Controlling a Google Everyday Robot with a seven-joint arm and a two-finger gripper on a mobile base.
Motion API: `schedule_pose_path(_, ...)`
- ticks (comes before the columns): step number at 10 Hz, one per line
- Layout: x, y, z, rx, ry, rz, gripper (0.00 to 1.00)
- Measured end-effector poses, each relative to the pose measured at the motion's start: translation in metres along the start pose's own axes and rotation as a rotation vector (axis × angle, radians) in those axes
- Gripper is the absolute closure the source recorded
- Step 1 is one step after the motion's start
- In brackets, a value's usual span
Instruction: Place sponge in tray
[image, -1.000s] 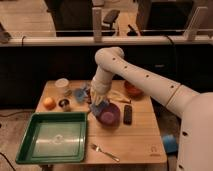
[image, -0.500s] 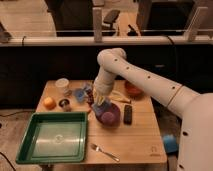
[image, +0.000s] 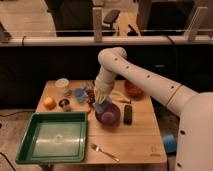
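Note:
The sponge (image: 99, 106) is a small light-blue block above the left rim of the purple bowl (image: 109, 115), mid-table. My gripper (image: 100, 99) points down right over the sponge, holding it between its shut fingers, and partly hides it. The large green tray (image: 35, 150) lies at the table's front left, with nothing in it, about a hand's width left of the bowl.
A light-blue cup (image: 80, 94), a white cup (image: 62, 85), an orange (image: 48, 103) and a small dark bowl (image: 65, 104) stand behind the tray. A banana (image: 119, 96), an orange-red bowl (image: 133, 89), a black bar (image: 128, 114) and a fork (image: 104, 152) also lie on the table.
My gripper has barely moved and still holds the sponge. The sponge has moved with it. Nothing else has moved.

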Motion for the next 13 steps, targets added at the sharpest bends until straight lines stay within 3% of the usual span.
schedule_pose_path(3, -0.026, -0.019, 0.001, -0.007, 0.002, -0.088, 1.00)
schedule_pose_path(7, -0.093, -0.062, 0.011, -0.024, -0.013, -0.279, 1.00)
schedule_pose_path(11, -0.152, -0.073, 0.030, -0.055, -0.057, -0.429, 1.00)
schedule_pose_path(13, -0.169, -0.076, 0.039, -0.071, -0.079, -0.481, 1.00)
